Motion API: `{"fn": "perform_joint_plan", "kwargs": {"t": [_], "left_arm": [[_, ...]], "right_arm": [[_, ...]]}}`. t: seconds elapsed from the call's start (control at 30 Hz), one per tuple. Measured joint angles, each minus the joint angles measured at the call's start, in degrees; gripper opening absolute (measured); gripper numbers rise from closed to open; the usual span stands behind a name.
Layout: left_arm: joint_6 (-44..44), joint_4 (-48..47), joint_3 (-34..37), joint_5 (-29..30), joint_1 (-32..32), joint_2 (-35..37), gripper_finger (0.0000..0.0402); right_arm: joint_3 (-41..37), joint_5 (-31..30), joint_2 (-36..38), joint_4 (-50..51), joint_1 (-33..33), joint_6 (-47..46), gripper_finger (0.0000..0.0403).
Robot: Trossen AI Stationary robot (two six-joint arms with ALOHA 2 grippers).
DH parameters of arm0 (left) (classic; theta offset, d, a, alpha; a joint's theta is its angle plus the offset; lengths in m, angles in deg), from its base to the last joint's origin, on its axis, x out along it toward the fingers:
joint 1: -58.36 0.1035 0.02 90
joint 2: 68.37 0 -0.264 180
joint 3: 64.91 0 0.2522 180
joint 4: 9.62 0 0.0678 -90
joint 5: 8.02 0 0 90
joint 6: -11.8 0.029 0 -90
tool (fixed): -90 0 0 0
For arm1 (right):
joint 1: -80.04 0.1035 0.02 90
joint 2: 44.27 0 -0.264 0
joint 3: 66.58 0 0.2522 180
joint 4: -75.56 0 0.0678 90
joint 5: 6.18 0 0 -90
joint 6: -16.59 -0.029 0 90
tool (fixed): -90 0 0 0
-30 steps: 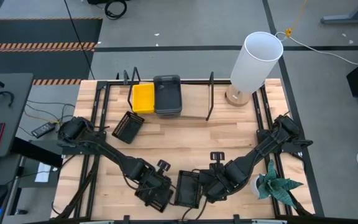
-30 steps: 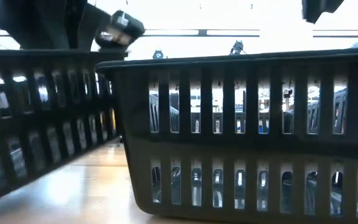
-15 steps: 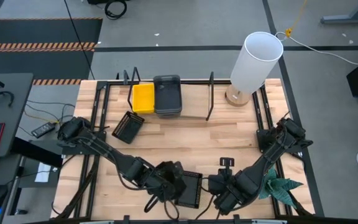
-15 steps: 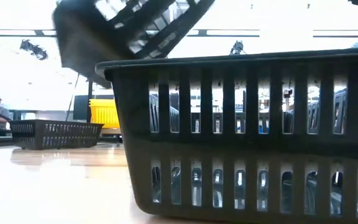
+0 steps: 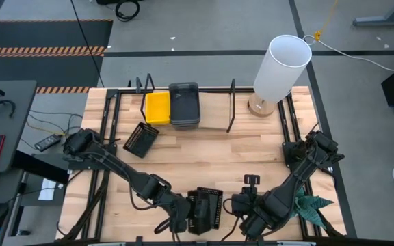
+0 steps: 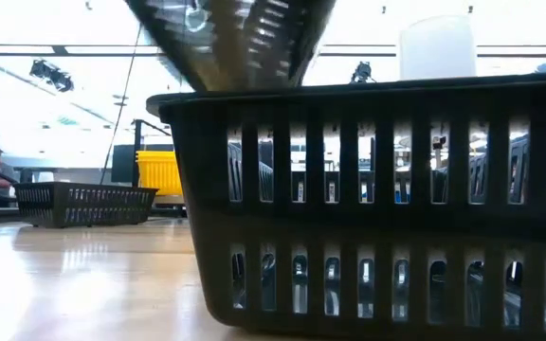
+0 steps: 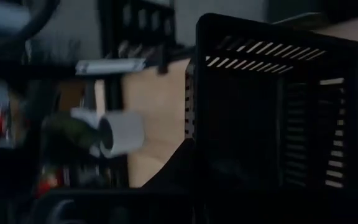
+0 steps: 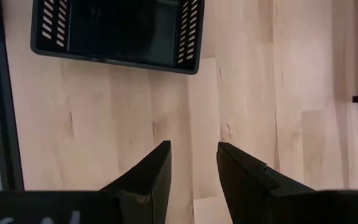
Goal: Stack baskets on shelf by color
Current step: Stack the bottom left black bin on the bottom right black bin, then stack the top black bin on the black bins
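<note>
Two black mesh baskets are at the table's near edge. One black basket (image 6: pixel 377 208) stands on its base on the wood. My left gripper (image 5: pixel 189 216) is shut on the other black mesh basket (image 5: pixel 209 207), which hangs tilted above the first (image 6: pixel 235 38). My right gripper (image 8: pixel 192 165) is open over bare wood just right of them (image 5: pixel 247 220). A third black basket (image 5: pixel 141 139) sits on the table's left. On the shelf (image 5: pixel 231 102) at the far edge, a yellow basket (image 5: pixel 157 107) and a grey basket (image 5: pixel 184 104) rest side by side. My left gripper holds the black mesh basket at one end (image 7: pixel 219 165), coming from the table's left; the dark fingers and the basket hide the exact place. The basket is lifted clear and tilted, above the basket standing on the table (image 6: pixel 254 57).
A tall white lamp shade (image 5: pixel 280 65) stands at the far right corner by the shelf. A small plant in a white pot (image 5: pixel 299 203) is at the near right, close to my right arm. Bare wood lies in the table's middle.
My left gripper has carried its black basket up and toward the table's right, from beside the standing basket to above it, tipping it on the way. My right gripper has drawn back from the standing basket toward the near right.
</note>
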Motion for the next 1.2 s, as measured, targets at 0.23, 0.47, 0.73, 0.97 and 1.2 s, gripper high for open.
{"fn": "perform_joint_plan", "kwargs": {"t": [0.23, 0.47, 0.73, 0.97, 1.2], "left_arm": [[4.43, 0.29, 1.11, -5.19, 2.98, -1.13, 0.0011], [4.62, -0.35, 1.01, -8.51, 4.22, -2.74, 0.0012], [4.43, -1.45, 1.05, -8.89, 4.33, -2.67, 0.0062], [3.58, -0.88, 1.05, -8.99, 4.32, -2.61, 0.0127], [-10.19, -4.14, 1.03, -8.76, 4.71, -1.14, 0.0151]], "right_arm": [[0.0, -1.58, 0.0, -0.92, 0.28, -0.67, 0.0134], [-0.02, -1.61, 0.0, -1.65, 0.24, -0.67, 0.0134], [-0.02, -1.61, 0.0, -2.03, 0.24, -0.62, 0.0134], [-0.02, -1.6, 0.0, -2.25, -0.28, -0.23, 0.0134], [-0.02, -1.59, 0.0, -2.6, -0.35, -0.22, 0.0134]]}}
